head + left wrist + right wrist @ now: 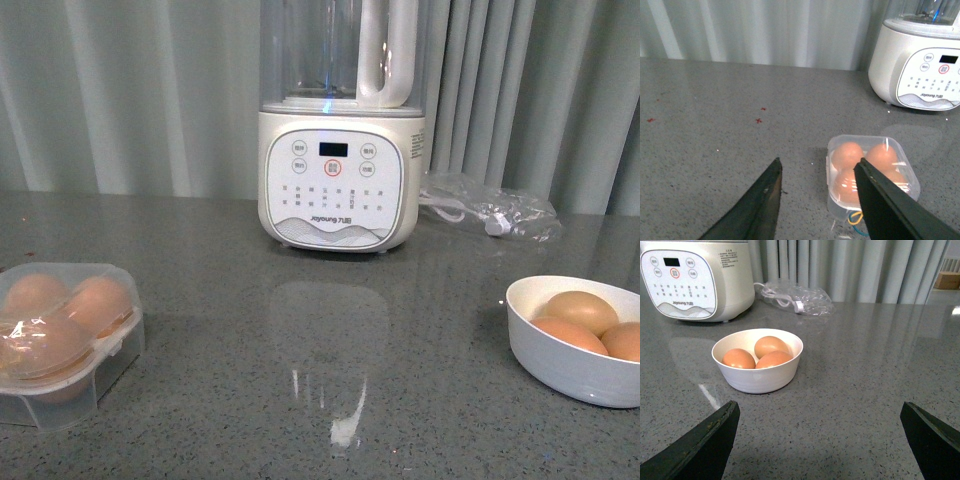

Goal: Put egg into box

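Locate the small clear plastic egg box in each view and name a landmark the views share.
Front view: clear plastic egg box at lower left, lid shut over brown eggs.
Left wrist view: box, just beyond the open gripper.
Right wrist view: not in it.
Shared landmark: white blender base.

The blender base (340,180) carries the brand "Joyoung" below its button panel; the button captions are too small to read.

The box (62,340) of eggs sits at my left, the bowl (560,365) at my right, the blender (340,180) behind between them.
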You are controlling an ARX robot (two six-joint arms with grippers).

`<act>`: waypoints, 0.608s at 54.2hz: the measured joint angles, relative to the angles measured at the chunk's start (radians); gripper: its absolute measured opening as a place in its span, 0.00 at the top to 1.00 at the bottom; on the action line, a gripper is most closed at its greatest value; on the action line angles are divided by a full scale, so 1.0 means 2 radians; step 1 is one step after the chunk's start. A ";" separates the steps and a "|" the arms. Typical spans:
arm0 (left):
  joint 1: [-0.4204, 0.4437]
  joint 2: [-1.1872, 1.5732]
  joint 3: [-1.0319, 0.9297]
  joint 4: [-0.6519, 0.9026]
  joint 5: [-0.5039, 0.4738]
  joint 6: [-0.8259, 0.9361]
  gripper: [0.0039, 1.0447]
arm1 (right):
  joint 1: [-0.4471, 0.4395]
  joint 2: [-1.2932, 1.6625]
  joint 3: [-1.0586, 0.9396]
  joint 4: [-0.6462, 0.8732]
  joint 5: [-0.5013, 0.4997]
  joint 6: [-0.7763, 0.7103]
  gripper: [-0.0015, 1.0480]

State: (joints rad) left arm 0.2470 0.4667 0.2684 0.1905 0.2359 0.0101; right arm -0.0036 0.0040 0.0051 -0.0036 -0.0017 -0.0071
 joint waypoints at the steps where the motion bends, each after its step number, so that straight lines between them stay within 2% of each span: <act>1: -0.007 -0.006 -0.008 0.001 -0.007 -0.001 0.82 | 0.000 0.000 0.000 0.000 0.000 0.000 0.07; 5: -0.026 -0.026 -0.028 0.002 -0.026 -0.003 0.97 | 0.000 0.000 0.000 0.000 0.000 0.000 0.07; 17: -0.060 -0.062 -0.064 0.003 -0.057 -0.006 0.97 | 0.000 0.000 0.000 0.000 0.000 0.000 0.07; 21: -0.095 -0.075 -0.072 0.000 -0.106 -0.006 0.97 | 0.000 0.000 0.000 0.000 0.000 0.000 0.07; 23: -0.106 -0.079 -0.075 -0.001 -0.114 -0.006 0.97 | 0.000 0.000 0.000 0.000 0.000 0.000 0.07; 33: -0.124 -0.107 -0.095 -0.009 -0.118 -0.006 0.97 | 0.000 0.000 0.000 0.000 0.000 0.000 0.07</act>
State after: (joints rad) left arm -0.0002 0.2520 0.0780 0.1734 0.0006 -0.0017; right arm -0.0036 0.0040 0.0051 -0.0036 -0.0017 -0.0071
